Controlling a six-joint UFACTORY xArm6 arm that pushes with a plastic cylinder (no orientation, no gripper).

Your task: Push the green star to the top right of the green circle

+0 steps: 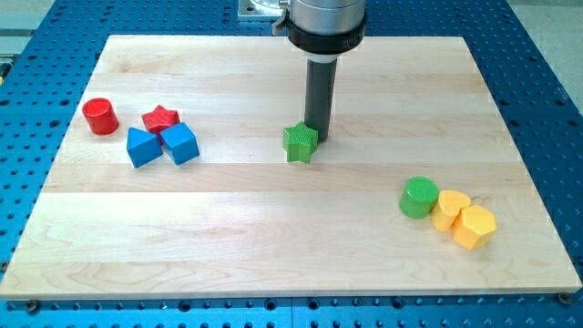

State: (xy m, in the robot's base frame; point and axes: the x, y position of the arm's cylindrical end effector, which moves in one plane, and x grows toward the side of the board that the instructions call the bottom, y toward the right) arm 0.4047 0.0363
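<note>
The green star lies near the middle of the wooden board. The green circle stands at the view's lower right, well to the right of and below the star. My tip is at the star's upper right edge, touching or almost touching it. The dark rod rises straight up from there to the arm's mount at the view's top.
A yellow block and a yellow hexagon sit right beside the green circle. At the view's left are a red cylinder, a red star and two blue blocks.
</note>
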